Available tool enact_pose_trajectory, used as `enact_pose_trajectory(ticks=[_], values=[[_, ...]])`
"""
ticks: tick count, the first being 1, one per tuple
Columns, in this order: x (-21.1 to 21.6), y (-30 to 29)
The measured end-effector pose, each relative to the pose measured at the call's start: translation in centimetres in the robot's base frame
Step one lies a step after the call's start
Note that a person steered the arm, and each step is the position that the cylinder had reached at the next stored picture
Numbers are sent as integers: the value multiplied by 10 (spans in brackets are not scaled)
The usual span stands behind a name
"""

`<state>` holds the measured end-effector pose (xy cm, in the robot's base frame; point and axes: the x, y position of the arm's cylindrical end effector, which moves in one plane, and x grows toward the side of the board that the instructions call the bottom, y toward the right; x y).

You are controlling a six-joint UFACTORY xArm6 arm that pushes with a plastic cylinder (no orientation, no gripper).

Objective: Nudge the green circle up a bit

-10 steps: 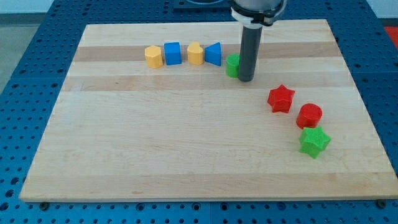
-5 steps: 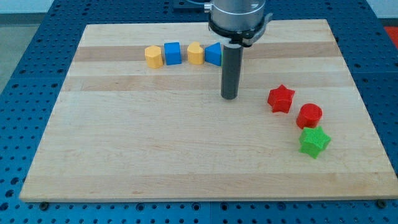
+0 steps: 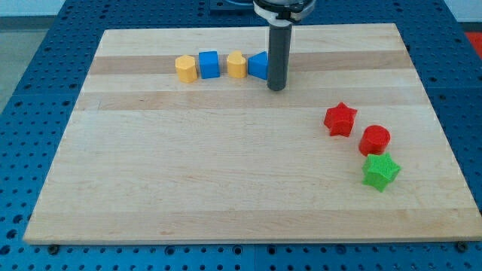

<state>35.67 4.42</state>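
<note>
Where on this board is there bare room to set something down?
The left and middle of the bottom half are bare, below the top row: yellow block, blue block, yellow block, blue block. My tip crowds that row's right end. The red star, red cylinder and green star crowd the right.

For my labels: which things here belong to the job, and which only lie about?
Job: my tip, beside the blue triangle; green circle, not visible, perhaps behind the rod.
Lying about: blue triangle, yellow hexagon, blue cube, yellow block, red star, red circle, green star.
</note>
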Motion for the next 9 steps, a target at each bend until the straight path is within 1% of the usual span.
enact_pose_trajectory(ticks=[7, 8, 9], values=[[-6, 7], [-1, 44], [0, 132]])
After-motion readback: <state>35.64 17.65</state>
